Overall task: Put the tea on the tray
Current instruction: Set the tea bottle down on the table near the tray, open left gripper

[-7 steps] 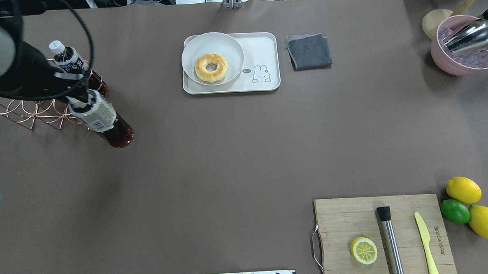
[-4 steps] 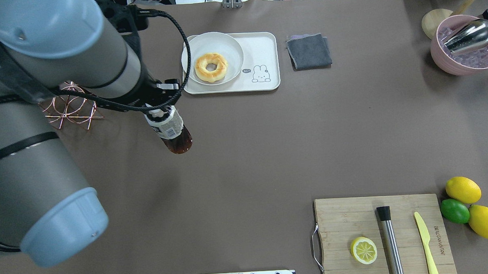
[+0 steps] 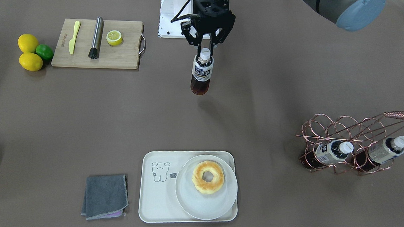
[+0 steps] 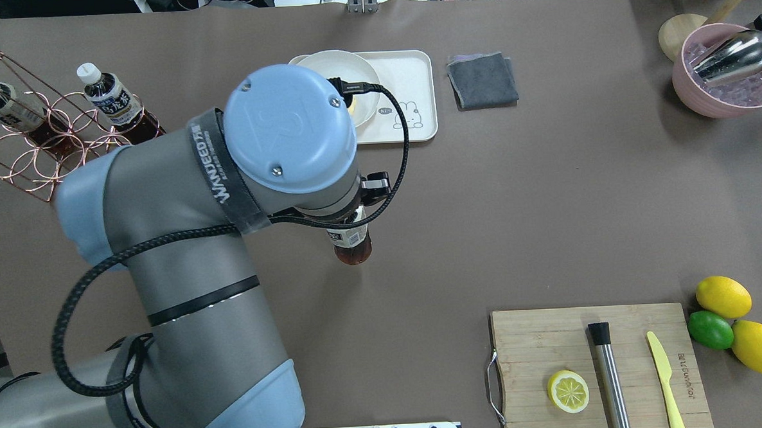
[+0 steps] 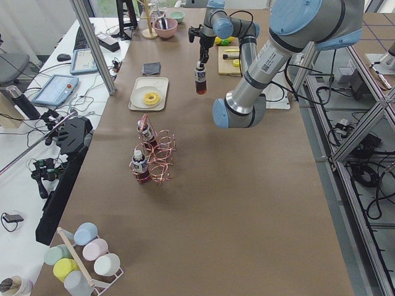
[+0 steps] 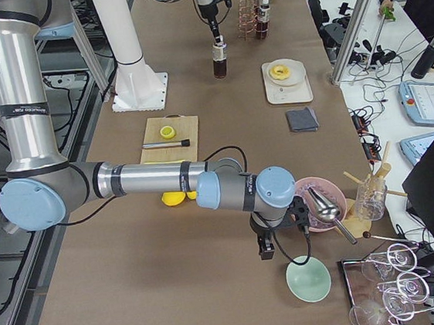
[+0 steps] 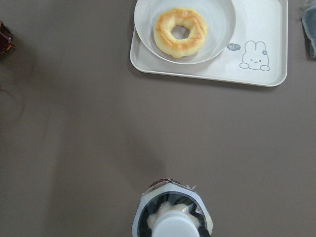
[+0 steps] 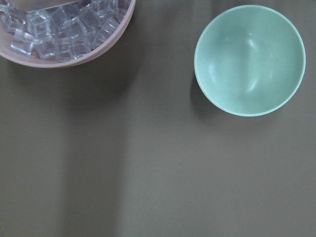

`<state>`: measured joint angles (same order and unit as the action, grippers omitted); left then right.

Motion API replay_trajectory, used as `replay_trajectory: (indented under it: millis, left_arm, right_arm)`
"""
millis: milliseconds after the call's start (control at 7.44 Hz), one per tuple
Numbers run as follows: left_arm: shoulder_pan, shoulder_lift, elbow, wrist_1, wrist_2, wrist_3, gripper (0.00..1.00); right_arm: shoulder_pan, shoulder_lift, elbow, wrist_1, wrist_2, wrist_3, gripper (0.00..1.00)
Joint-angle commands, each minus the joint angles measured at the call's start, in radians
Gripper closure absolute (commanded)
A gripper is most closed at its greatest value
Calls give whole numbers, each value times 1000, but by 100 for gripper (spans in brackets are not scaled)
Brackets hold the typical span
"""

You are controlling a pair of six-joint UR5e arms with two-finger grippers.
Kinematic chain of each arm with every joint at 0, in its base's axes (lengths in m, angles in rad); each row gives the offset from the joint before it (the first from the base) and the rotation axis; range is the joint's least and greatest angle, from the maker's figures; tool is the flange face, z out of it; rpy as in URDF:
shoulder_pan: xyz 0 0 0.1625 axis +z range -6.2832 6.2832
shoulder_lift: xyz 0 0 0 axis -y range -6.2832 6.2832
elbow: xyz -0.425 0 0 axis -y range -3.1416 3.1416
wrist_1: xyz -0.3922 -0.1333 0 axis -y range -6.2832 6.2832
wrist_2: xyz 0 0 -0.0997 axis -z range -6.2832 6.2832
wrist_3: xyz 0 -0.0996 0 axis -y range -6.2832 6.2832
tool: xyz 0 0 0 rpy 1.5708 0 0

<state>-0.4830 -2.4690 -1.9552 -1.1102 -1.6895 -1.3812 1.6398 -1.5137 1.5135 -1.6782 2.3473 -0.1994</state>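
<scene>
My left gripper [image 3: 205,51] is shut on the white cap of a tea bottle [image 3: 201,73] and holds it upright in the air over the middle of the table. The bottle also shows in the overhead view [image 4: 351,242] and from above in the left wrist view [image 7: 173,222]. The cream tray [image 3: 157,193] with the cartoon rabbit lies across the table from me, apart from the bottle [image 7: 276,29]. Two more tea bottles [image 3: 333,150] [image 3: 388,149] stand in a copper wire rack [image 3: 327,127]. My right gripper [image 6: 265,247] shows only in the exterior right view; I cannot tell whether it is open.
A round white plate [image 3: 198,203] with a doughnut [image 3: 208,177] fills the tray's half nearer the rack. A grey cloth [image 3: 105,195] lies beside the tray. A cutting board [image 4: 573,341] holds a lemon half, muddler and knife. A pink ice bowl [image 4: 728,73] and a green bowl [image 8: 249,59] stand at my right.
My left arm has carried the tea bottle away from the wire rack, rightward and nearer to my base, to the table's middle. The rack with two bottles is uncovered again.
</scene>
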Motion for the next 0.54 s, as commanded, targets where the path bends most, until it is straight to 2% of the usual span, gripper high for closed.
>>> replay_trajectory:
  millis: [0, 134, 403]
  left_arm:
    - [43, -2, 76, -86, 40, -35, 100]
    - [62, -1, 84, -89, 71, -33, 100]
    - [64, 4, 85, -89, 73, -29, 100]
  right_arm:
    - [0, 1, 1, 0, 0, 0, 0]
    - [0, 1, 1, 0, 0, 0, 0]
    - [0, 1, -1, 0, 0, 0, 0]
